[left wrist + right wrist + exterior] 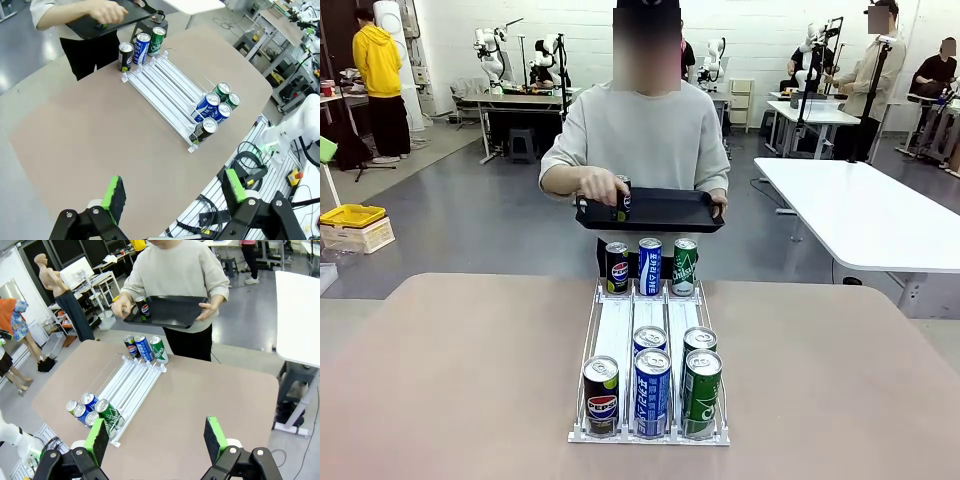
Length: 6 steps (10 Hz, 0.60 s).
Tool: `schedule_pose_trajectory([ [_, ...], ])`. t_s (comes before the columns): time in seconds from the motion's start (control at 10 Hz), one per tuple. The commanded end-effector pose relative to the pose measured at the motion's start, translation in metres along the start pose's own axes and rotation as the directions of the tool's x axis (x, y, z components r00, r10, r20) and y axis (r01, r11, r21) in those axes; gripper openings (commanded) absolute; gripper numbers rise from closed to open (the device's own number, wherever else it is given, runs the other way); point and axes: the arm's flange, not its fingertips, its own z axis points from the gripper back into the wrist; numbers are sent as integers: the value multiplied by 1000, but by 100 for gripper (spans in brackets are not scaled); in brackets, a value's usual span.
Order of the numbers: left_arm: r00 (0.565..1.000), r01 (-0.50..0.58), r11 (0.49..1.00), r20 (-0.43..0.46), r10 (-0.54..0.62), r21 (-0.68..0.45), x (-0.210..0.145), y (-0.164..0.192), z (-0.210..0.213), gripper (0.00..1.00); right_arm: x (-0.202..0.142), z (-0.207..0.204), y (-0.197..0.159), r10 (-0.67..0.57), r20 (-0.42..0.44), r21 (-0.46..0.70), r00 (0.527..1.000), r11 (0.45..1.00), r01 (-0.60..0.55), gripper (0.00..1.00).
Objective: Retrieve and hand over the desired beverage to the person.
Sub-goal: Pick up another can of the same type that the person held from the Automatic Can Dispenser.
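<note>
The person [640,135] in a light grey sweatshirt stands at the far side of the table and holds a black tray [670,210] in one hand. Their other hand holds a dark Pepsi can [623,200] upright on the tray's left part; it is seen also as the can [143,308]. On the table a white rack [617,330] carries more beverage cans: a Pepsi, a blue and a green one at its far end, and several at its near end. My left gripper [174,189] is open and empty, high above the table's edge. My right gripper [156,435] is open and empty too.
The brown table [450,380] has free surface on both sides of the rack. A white table [865,215] stands at the back right. Other people and workbenches are far off in the room.
</note>
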Motion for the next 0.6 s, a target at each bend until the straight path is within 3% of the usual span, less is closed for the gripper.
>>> schedule_pose_trajectory([
  [0.0, 1000, 19, 1000, 6, -19, -6, 0, 0, 0, 100, -1, -2, -1, 8, 9, 23, 1000, 1000, -8, 100],
  [0.5, 1000, 19, 1000, 6, -19, -6, 0, 0, 0, 100, -1, -2, -1, 8, 9, 23, 1000, 1000, -8, 100],
])
